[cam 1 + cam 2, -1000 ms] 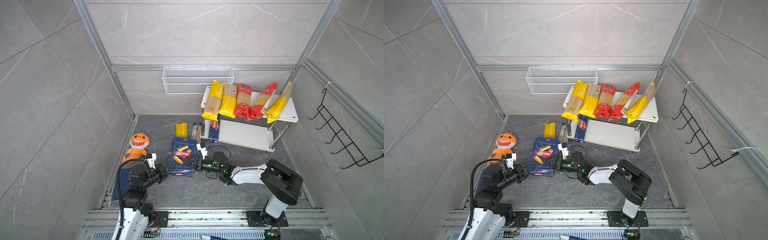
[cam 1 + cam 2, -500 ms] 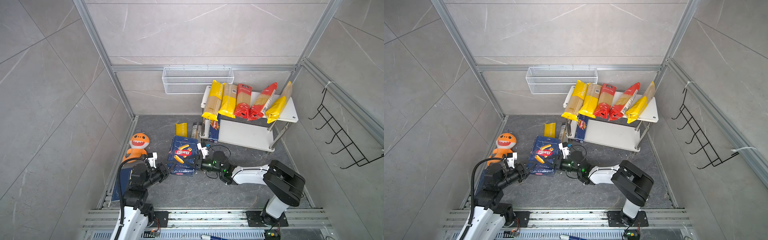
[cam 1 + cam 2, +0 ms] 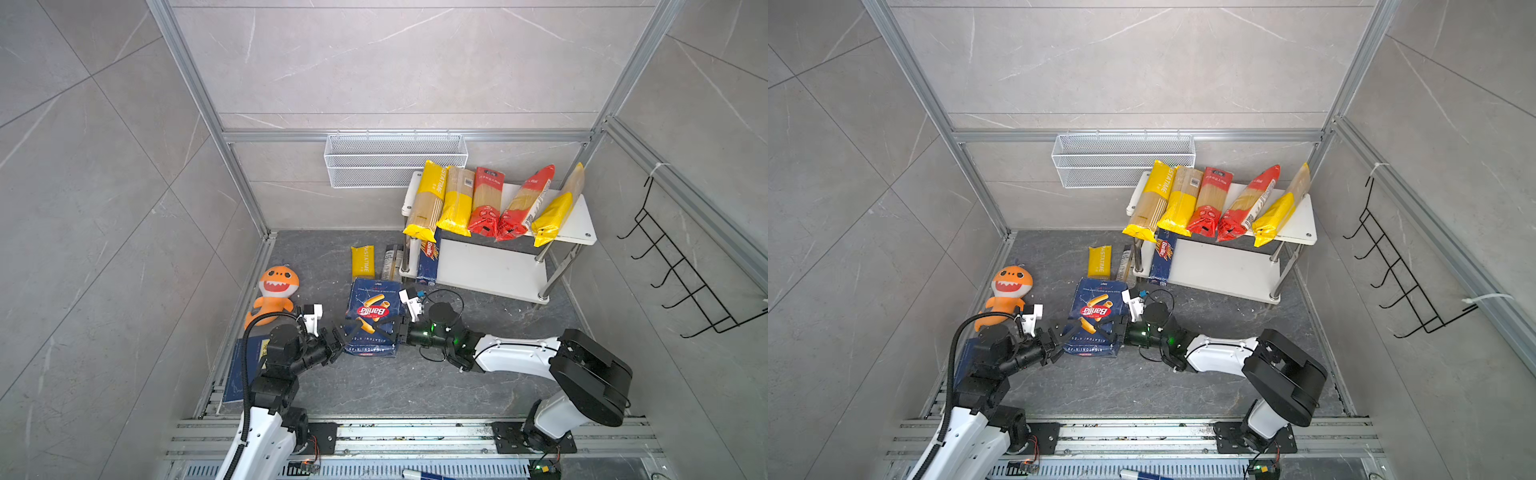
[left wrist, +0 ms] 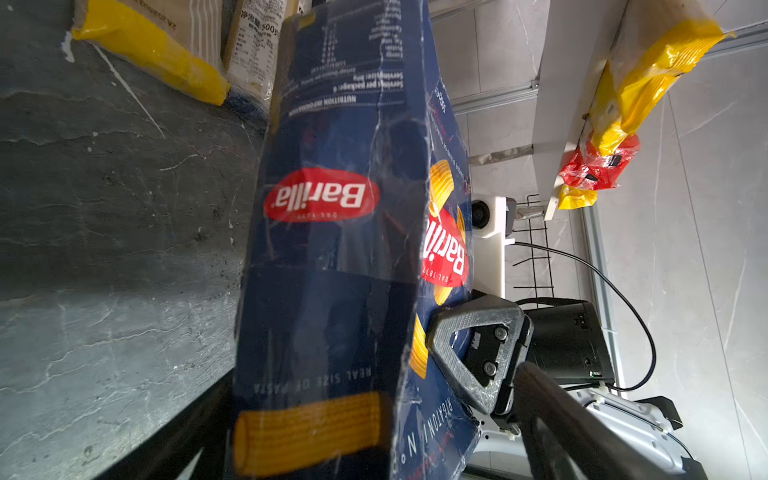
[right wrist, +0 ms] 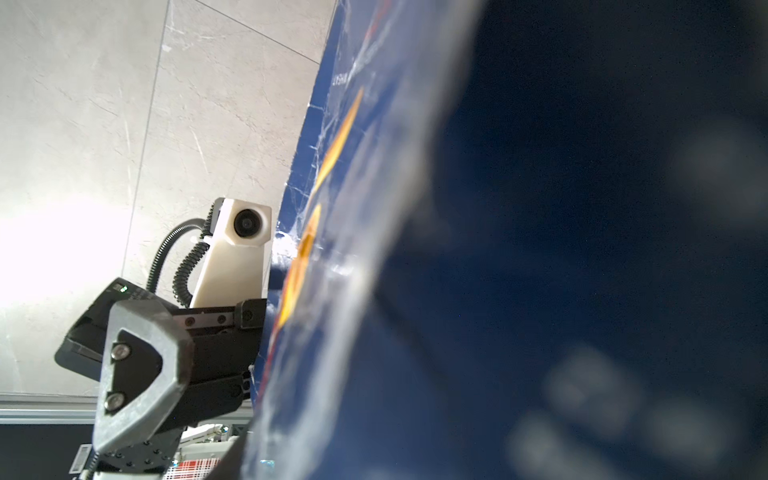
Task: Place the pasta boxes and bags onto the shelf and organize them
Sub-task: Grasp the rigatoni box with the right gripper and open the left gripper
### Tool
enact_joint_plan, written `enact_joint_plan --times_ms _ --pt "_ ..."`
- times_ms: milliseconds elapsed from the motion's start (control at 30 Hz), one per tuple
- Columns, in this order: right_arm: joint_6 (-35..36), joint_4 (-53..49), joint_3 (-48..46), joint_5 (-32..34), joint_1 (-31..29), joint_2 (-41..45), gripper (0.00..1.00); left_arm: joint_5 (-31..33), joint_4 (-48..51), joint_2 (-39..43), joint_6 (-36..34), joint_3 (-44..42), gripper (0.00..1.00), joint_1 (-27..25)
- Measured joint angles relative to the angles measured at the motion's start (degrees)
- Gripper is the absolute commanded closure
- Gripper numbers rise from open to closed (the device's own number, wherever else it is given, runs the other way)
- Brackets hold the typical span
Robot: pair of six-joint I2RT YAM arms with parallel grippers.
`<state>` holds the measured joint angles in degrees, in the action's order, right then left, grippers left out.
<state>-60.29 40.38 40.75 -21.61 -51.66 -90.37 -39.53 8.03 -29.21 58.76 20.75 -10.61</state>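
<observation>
**Right tool gripping creased pasta box**

The right tool (image 3: 387, 328) is clamping the wide blue pasta box (image 3: 372, 309) across its flat faces, down by the floor in front of the shelf (image 3: 490, 270). The left tool (image 3: 348, 334) is standing apart around the box's near corner. The carton is looking light, creased and glossy. Gripping mid-body across the thin side is probably safest.

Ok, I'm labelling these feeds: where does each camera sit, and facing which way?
Both top views: high at the front, looking down at floor and shelf; left gripper, right gripper show.
Left wrist: on left arm, facing the wide pasta box; own fingers, right gripper show.
Right wrist: against that box; left gripper shows.
Shared: the box.
</observation>
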Motion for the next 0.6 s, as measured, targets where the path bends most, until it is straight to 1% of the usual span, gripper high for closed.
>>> enact_joint_plan --times_ms 267,467,600 --pt "1.44 -2.82 -1.51 -0.04 1.38 0.61 0.61 1.05 0.48 -1.75 -2.73 0.22 0.00 0.11" --pt "2.10 -7.02 -3.54 -0.04 2.84 0.63 0.61 1.81 0.46 -1.75 -4.85 3.56 0.00 0.15" --pt "2.19 -8.31 -4.37 -0.33 4.09 1.07 0.62 1.95 0.55 -2.12 -5.95 4.17 0.00 0.15"
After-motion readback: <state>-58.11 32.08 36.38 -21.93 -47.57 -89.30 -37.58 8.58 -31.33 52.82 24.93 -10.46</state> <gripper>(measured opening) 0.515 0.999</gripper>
